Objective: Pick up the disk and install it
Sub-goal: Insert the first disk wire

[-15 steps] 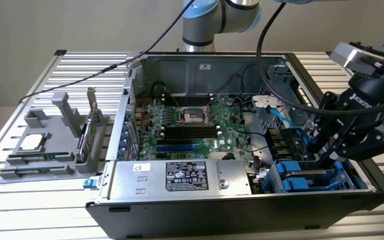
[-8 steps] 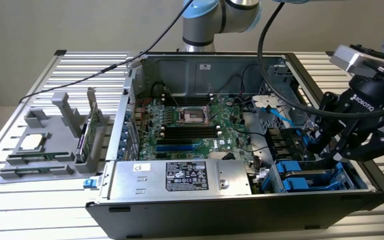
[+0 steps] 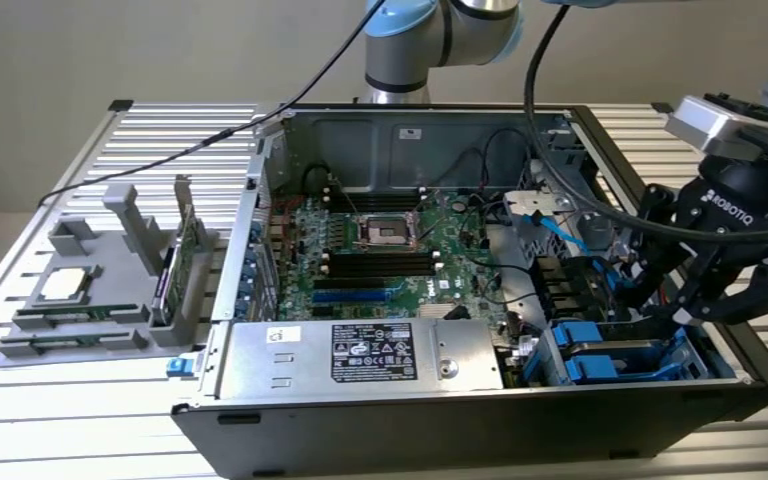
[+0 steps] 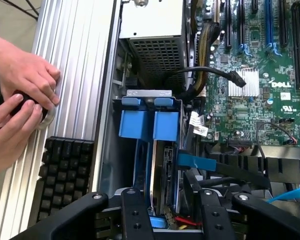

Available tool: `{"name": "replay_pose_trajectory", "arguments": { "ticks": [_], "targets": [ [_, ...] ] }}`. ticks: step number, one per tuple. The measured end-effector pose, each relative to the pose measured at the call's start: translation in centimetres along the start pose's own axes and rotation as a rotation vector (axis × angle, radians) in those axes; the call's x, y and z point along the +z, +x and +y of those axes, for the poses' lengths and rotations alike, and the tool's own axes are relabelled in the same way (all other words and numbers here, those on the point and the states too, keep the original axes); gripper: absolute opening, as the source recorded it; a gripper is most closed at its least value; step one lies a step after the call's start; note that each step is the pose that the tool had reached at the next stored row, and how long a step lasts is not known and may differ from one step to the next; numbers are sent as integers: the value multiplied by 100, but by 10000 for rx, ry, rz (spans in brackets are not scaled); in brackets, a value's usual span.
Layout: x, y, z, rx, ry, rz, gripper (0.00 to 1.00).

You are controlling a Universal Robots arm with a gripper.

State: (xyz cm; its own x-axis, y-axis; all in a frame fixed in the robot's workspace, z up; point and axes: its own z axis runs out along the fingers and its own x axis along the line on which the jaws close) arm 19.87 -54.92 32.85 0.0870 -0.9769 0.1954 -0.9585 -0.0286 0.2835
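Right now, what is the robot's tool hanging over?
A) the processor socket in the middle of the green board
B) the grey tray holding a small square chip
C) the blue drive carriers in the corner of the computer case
C: the tool hangs just above the blue drive carriers at the exterior view's right.

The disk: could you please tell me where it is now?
The blue-framed silver-grey metal disk stands on edge in the computer's drive cage, at the exterior view's lower right, below the pincer.

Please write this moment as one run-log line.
phase: install | gripper: at drive bay | disk: on edge in bay, blue carrier | person's hands: by keyboard
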Motion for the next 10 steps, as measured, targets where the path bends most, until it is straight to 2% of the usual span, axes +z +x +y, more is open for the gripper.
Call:
{"name": "replay_pose_trajectory", "arguments": {
  "ticks": [6, 10],
  "targets": [
    [-2, 0, 0, -646, 139, -4, 44],
    [-3, 0, 1, -1074, 231, 26, 44]
  ]
}}
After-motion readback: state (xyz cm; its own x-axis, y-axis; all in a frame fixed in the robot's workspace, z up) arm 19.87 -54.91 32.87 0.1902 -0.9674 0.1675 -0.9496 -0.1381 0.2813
